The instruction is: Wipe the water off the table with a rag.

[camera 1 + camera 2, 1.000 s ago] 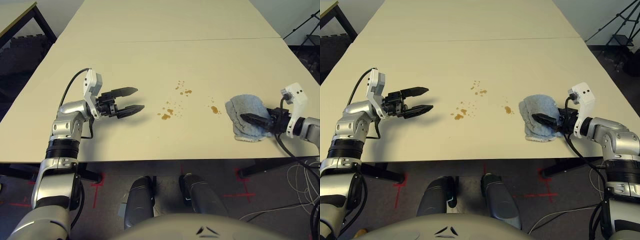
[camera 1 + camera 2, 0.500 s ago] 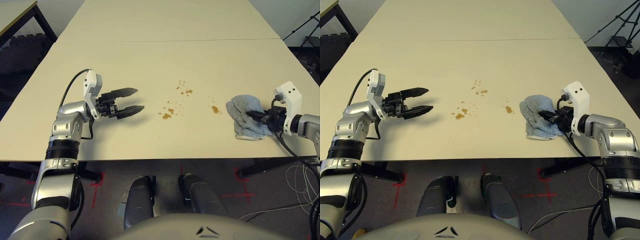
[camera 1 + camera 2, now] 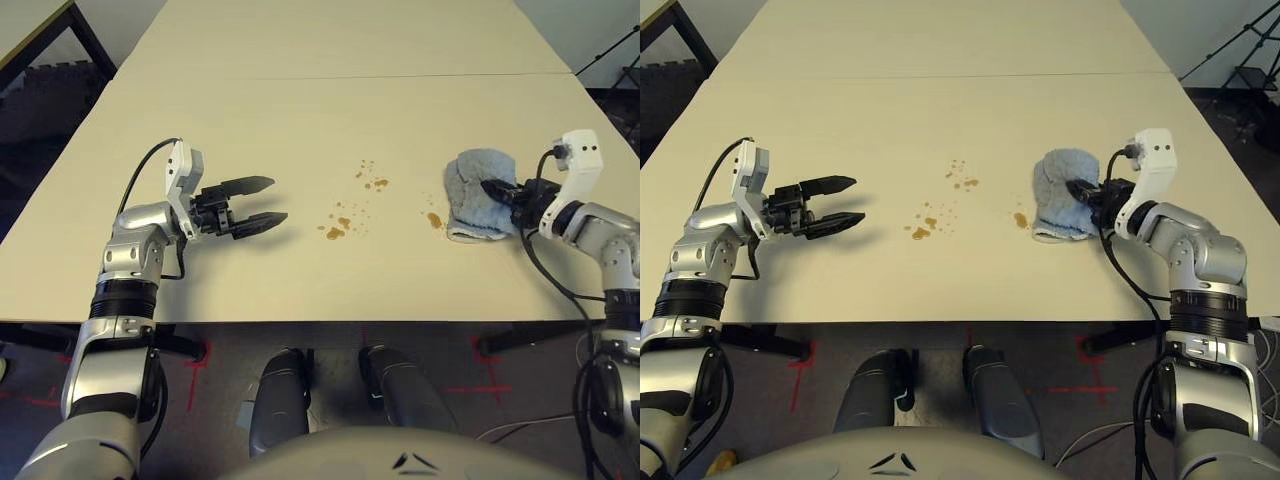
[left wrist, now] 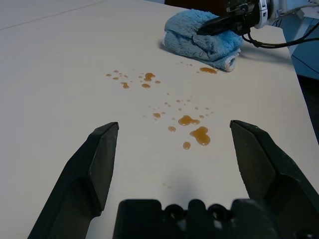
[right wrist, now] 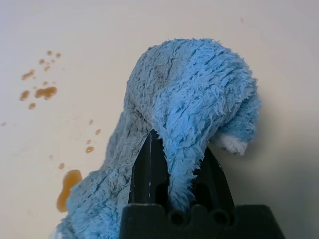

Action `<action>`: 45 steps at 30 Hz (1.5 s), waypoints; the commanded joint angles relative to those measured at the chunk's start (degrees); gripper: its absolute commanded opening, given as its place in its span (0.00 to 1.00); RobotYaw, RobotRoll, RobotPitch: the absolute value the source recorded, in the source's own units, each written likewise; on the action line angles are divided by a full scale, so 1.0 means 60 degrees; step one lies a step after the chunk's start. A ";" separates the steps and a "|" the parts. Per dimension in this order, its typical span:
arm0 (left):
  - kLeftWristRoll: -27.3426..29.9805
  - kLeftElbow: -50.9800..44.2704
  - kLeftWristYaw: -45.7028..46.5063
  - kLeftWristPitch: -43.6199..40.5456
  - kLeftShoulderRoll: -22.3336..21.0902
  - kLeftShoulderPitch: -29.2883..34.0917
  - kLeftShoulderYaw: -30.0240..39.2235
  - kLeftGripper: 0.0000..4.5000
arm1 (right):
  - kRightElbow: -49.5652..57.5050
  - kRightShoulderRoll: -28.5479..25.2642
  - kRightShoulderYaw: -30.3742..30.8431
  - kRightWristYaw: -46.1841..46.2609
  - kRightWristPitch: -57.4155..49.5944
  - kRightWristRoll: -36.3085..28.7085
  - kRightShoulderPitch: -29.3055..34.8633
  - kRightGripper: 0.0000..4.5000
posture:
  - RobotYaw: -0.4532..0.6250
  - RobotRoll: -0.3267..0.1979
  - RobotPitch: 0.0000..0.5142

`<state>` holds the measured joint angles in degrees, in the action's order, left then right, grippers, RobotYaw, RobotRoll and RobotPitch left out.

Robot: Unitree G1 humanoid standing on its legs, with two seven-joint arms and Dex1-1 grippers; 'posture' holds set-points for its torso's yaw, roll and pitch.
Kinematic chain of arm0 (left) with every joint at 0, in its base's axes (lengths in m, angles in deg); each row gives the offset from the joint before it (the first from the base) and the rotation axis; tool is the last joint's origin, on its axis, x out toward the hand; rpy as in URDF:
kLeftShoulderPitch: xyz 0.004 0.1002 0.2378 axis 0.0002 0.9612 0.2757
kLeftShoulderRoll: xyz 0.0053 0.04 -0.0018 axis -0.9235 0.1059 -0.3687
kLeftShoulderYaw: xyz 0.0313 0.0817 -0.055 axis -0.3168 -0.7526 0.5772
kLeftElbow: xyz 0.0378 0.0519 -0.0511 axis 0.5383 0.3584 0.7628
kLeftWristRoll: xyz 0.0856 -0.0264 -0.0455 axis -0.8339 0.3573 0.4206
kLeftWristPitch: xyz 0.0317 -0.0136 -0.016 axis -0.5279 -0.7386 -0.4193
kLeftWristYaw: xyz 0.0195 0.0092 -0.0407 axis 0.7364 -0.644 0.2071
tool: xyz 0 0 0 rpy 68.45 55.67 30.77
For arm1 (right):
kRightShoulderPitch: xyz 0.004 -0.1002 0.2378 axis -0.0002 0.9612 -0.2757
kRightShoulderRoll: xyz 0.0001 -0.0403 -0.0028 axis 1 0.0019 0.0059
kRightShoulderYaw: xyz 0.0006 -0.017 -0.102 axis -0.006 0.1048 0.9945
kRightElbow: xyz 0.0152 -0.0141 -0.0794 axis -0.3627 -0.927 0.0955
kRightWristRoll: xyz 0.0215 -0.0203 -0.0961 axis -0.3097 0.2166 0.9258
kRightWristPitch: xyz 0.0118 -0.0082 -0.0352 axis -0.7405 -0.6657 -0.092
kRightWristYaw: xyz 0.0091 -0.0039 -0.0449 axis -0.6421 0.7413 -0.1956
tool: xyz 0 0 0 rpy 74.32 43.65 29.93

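Note:
The blue-grey rag [image 3: 468, 196] is bunched up on the right side of the pale table [image 3: 300, 120]. My right gripper [image 3: 490, 187] is shut on a fold of its upper edge, and in the right wrist view cloth [image 5: 194, 94] drapes over the closed gripper [image 5: 174, 144]. Brownish water drops lie mid-table: one blotch [image 3: 433, 219] just left of the rag, a cluster [image 3: 335, 228] further left, and small specks [image 3: 372, 182] beyond. My left gripper [image 3: 278, 199] hovers open left of the drops, with the puddle [image 4: 194, 134] between its fingers' line of sight.
A thin seam [image 3: 330, 78] crosses the table further back. A smaller table [image 3: 30, 25] stands at the far left, and a tripod [image 3: 615, 60] at the far right. Cables and red tape marks lie on the floor below the table's near edge.
My right gripper has closed on the rag and drawn it away from the near edge, bunching it up beside the nearest blotch. The left arm has stayed put.

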<state>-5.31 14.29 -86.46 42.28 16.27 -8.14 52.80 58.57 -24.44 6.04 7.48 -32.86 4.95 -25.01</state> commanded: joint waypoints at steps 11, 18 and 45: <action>-0.0172 0.0112 -0.0193 0.0134 -0.0153 0.0082 -0.0094 1.00 | 0.1021 0.0523 0.1582 -0.0584 -0.0792 -0.0051 0.0752 0.04 | 0.20 0.62 0.25; -0.0153 0.0042 -0.0175 0.0136 -0.0136 0.0125 -0.0089 1.00 | 0.1921 0.0126 0.2151 -0.1669 -0.1744 -0.0610 0.1080 0.03 | 0.20 0.62 0.24; -0.0187 0.0117 -0.0211 0.0088 -0.0223 0.0152 -0.0112 1.00 | -0.1291 0.1035 -0.0386 0.1521 0.0548 -0.0357 -0.1341 0.03 | 0.20 0.62 0.26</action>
<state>-5.39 14.23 -87.19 42.74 15.58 -7.78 52.77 50.13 -19.23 4.51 16.13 -28.09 4.23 -32.62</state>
